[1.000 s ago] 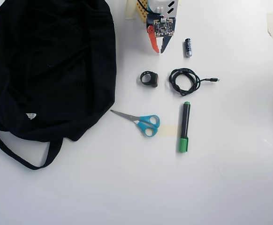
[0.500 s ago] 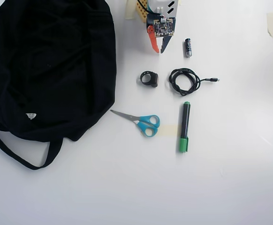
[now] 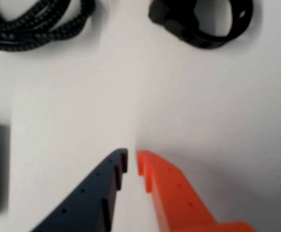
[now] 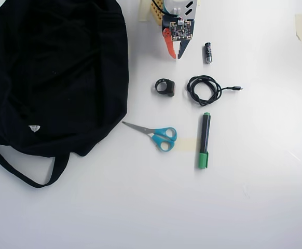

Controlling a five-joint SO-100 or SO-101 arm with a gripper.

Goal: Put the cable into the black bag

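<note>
Claw (image 4: pixel 175 55) parked up top, fingers nearly together with just a sliver of gap, gripping nothing. Cable (image 4: pixel 204 89) coiled on the table (image 4: pixel 255 197), right of a chunky ring (image 4: pixel 165 87). Black bag (image 4: pixel 52 72) way off left, well apart from it.

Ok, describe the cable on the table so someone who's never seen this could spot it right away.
In the overhead view, start at the big black bag on the left and move right past the chunky black ring. The cable lies just beyond it, above the green marker. It is the only thin cord, loosely coiled, with a small plug pointing right.
</note>
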